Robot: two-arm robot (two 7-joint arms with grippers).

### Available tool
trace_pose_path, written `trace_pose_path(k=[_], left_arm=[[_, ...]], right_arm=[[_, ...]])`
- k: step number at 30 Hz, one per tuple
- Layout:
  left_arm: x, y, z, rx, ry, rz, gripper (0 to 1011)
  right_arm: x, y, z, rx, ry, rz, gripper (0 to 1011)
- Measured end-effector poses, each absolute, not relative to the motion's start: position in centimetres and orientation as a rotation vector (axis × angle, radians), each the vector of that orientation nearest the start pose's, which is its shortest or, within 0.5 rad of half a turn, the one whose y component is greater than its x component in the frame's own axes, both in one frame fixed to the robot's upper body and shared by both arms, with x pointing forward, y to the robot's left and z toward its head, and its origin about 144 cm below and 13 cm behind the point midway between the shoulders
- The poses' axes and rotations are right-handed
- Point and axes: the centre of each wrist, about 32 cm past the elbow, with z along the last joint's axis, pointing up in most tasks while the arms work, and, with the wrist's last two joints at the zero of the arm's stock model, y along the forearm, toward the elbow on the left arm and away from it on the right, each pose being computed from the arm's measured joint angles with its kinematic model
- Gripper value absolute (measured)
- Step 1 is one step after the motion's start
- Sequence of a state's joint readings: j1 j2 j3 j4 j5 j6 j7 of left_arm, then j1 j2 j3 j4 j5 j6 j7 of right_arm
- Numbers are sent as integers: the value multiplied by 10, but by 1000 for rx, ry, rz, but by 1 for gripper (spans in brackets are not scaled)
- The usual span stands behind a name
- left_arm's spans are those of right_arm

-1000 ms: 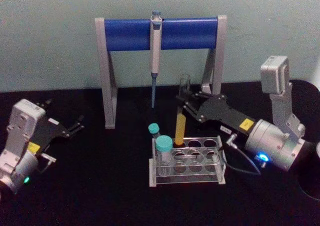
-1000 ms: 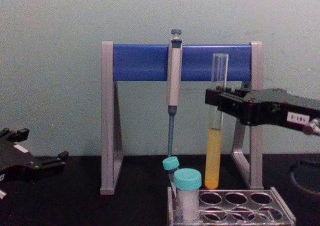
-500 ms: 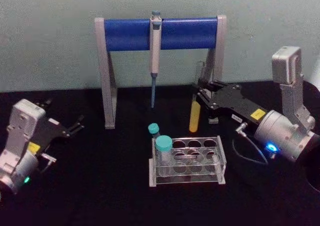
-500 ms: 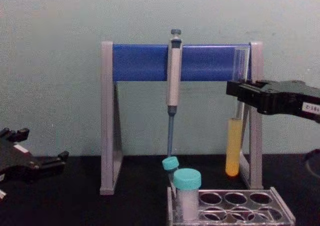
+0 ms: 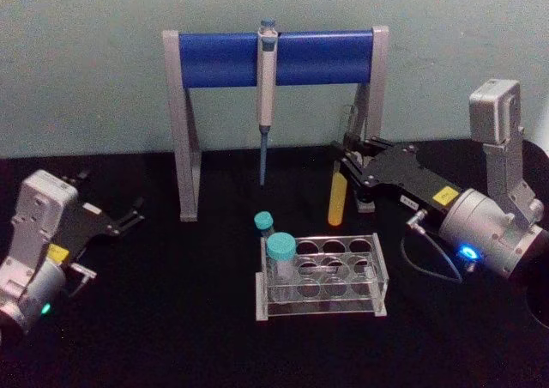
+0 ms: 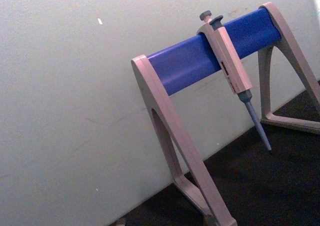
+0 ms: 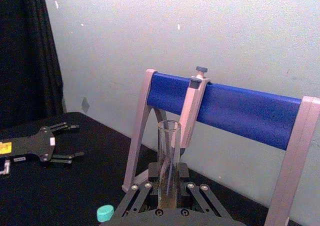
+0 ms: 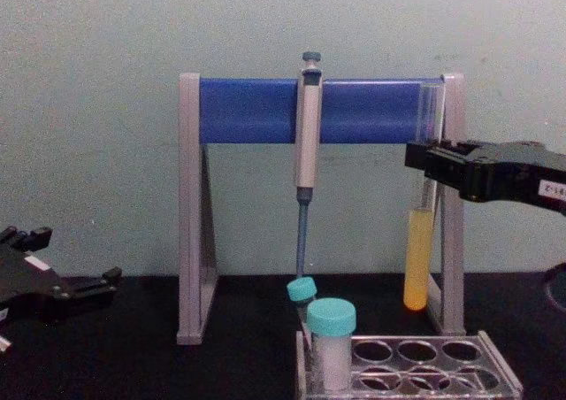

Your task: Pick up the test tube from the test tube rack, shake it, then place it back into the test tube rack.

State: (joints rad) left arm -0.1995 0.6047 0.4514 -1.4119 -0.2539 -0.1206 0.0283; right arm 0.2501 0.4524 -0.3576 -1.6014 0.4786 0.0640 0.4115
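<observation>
The test tube [image 8: 419, 257] hangs upright in the air, clear of the test tube rack [image 5: 343, 257], with its yellow-orange liquid in the lower part. It is over the back of the table [image 5: 171, 328], right of centre, just in front of the right leg of the pipette stand [image 5: 223, 59]. The right gripper [image 5: 347, 158] is clamped on the glass above the liquid. The rack stands near the table's middle with two teal-capped vials [image 5: 280, 249] at its left end (its other holes are bare). A pipette [image 5: 266, 70] hangs from the stand's blue bar. The left gripper [image 5: 133, 215] rests by the table's left edge, fingers apart and holding nothing.
</observation>
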Motion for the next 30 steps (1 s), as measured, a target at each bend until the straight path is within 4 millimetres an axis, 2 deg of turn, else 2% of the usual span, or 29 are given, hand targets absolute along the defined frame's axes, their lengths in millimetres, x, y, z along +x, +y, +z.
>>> trace_pose_path(k=[14, 23, 30], left_arm=[[489, 310, 1140, 304, -285, 1248, 1001], [489, 310, 1140, 304, -285, 1248, 1001], [489, 310, 1140, 304, -285, 1248, 1001]], right_arm=[[497, -256, 1218, -2, -60, -859, 221], [473, -268, 1224, -44, -60, -856, 221], [461, -267, 1227, -50, -41, -805, 221]])
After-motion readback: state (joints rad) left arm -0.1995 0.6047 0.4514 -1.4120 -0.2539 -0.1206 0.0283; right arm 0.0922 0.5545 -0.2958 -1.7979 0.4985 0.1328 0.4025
